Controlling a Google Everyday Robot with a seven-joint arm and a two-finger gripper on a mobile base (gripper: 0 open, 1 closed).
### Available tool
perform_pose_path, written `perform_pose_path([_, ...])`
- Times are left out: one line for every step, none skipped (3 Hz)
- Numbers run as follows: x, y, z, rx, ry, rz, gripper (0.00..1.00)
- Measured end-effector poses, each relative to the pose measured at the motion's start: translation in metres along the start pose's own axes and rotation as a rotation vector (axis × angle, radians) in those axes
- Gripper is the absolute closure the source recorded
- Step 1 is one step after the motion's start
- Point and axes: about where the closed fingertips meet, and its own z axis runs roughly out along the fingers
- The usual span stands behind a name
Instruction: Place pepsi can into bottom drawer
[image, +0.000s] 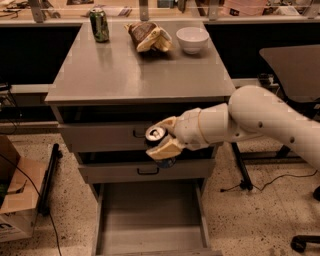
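- 2 fingers (166, 149) of the gripper (161, 140) clamped on the pepsi can (154, 133), high over the bottom drawer (150, 220)
- let go here and it'd likely bounce out

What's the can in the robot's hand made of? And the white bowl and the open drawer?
The pepsi can, held by the gripper before the upper drawers, looks metal: shiny silver top. The bowl seems glazed ceramic or plastic: smooth, white. The bottom drawer looks like painted metal: flat matte grey.
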Motion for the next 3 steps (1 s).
perform_pose_path([0.038,0.013,0.024,-0.006,-0.020,0.044,1.00])
perform_pose_path([0.087,0.031,0.048,0.018,-0.078,0.100,1.00])
perform_pose_path([0.141,0.042,0.065,0.045,-0.131,0.141,1.00])
